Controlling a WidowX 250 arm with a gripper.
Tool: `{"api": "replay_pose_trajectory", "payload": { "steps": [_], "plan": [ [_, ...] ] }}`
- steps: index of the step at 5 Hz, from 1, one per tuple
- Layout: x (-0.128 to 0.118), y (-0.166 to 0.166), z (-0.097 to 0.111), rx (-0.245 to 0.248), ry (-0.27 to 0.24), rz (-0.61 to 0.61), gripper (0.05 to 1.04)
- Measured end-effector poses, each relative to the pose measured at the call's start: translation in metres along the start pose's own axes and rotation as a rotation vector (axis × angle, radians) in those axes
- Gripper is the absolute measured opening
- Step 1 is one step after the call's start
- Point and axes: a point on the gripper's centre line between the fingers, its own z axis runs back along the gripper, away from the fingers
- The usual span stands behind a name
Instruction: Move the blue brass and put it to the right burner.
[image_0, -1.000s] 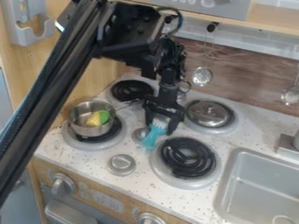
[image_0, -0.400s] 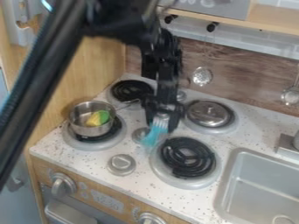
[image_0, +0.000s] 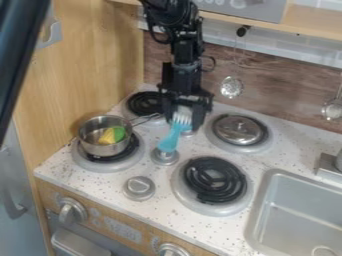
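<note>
- In the camera view, your arm drops in from the top edge, and your hand (image_0: 186, 120) hangs over the stove, between the back left burner (image_0: 141, 103) and the lidded back right one.
- Your hand is narrowed on the blue brush (image_0: 172, 138), gripping it by its head; you can see pale bristles between the fingers.
- The brush's handle slants down toward you and a little left, its end in front of the small knob (image_0: 165, 159) between the burners; you cannot tell whether they touch.
- The front right burner (image_0: 214, 181), a black coil, sits nearer you and to the right of the brush.
- To your left, a metal pot (image_0: 95, 145) stands on the front left burner, with a yellow and green thing (image_0: 112, 135) inside.
- A silver lid (image_0: 239, 129) lies on the back right burner; the sink (image_0: 300, 212) is set into the worktop (image_0: 100, 181) at right.
</note>
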Motion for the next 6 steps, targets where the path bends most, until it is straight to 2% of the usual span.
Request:
{"api": "replay_pose_trajectory", "payload": {
  "steps": [1,3,5,6],
  "plan": [
    [-0.012,-0.004,-0.015,0.014,-0.002,-0.005,0.728],
    [-0.019,-0.029,-0.035,0.038,-0.027,-0.066,0.728],
    [-0.02,-0.051,-0.041,0.031,-0.034,-0.11,0.728],
    [-0.012,-0.061,-0.035,0.015,-0.057,-0.123,0.728]
  ]
}}
